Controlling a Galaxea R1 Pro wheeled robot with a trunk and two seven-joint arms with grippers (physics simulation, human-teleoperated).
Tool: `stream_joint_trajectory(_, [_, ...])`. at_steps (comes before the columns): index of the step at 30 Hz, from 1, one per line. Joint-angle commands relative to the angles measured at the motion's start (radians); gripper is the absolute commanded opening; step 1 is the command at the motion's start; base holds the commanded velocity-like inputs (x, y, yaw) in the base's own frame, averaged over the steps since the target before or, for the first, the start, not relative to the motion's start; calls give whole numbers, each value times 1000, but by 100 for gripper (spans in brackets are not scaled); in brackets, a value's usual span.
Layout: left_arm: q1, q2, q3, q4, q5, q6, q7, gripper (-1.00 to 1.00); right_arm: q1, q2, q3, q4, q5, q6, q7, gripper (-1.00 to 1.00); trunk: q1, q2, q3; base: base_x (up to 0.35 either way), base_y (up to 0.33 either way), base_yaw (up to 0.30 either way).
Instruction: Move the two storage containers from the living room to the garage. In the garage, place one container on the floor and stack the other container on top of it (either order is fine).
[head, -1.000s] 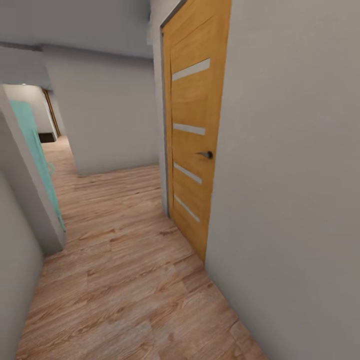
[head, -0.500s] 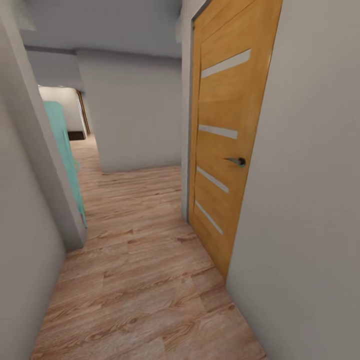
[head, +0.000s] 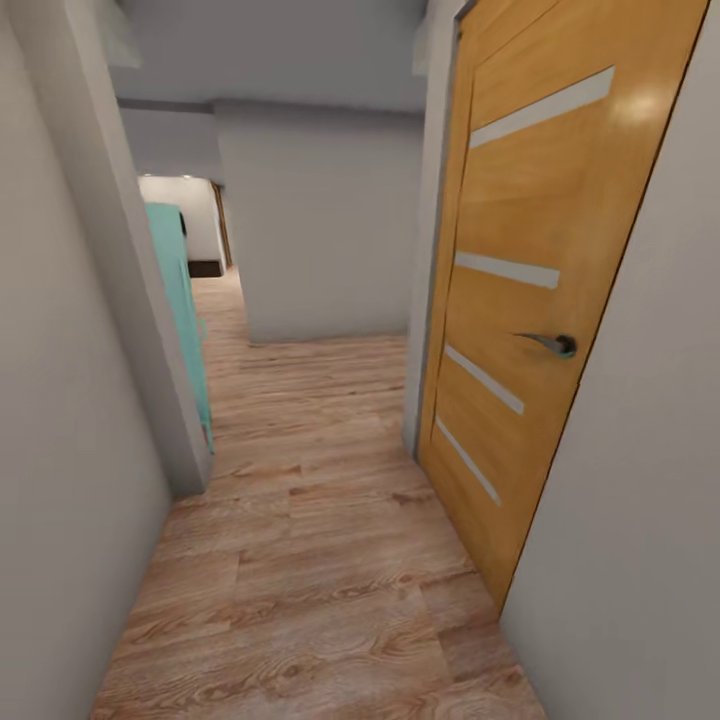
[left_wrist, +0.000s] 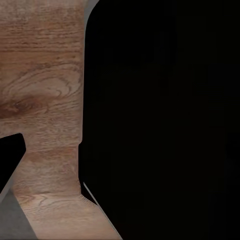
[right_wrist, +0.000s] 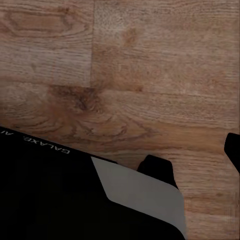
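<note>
Wooden plank floor (head: 320, 560), light and grainy, down a narrow corridor. Hemmed in on the left by a plain grey wall (head: 60, 450) ending in a jutting corner. Just past that corner, a turquoise panel (head: 180, 300), upright, edge-on, reaching down to the planks. Closed off straight ahead by another grey wall (head: 320, 230), with the passage bending away to the left of it toward a far, brightly lit white-walled room.

On the right, an orange-brown wooden door (head: 540, 300), shut in its frame, crossed by four pale slanted strips. Dark lever handle (head: 555, 344) at mid-height near the door's nearer edge. Nearer still on that side, more grey wall (head: 640, 560), close against the way through.

Seen from the left wrist: the same wood grain beside a large black shape (left_wrist: 165, 120), too dark to tell apart. Seen from the right wrist: planks again, and a black robot body (right_wrist: 45, 200) with white "GALAXEA" lettering and a pale grey panel (right_wrist: 140, 197) on it. Two small dark tips beyond it, well apart, with bare planks between; cannot tell what part these are.

Left jaws and right jaws: cannot tell whether released or clenched. Whereabouts of the two storage containers, and so how they lie relative to the jaws: cannot tell from these views.
</note>
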Motion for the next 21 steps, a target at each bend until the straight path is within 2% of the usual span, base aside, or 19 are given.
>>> stream_joint_trajectory(1, [0, 0, 0, 0, 8, 0, -1, 100, -1, 1, 9, 2, -10, 1, 1, 100, 1, 0, -1, 322, 0, 275])
stream_joint_trajectory(9, [0, 0, 0, 0, 8, 0, 0, 100, -1, 1, 9, 2, -10, 1, 1, 100, 1, 0, -1, 322, 0, 259])
stream_joint_trajectory(21, [0, 0, 0, 0, 8, 0, 0, 100, -1, 1, 9, 2, -10, 1, 1, 100, 1, 0, -1, 322, 0, 23])
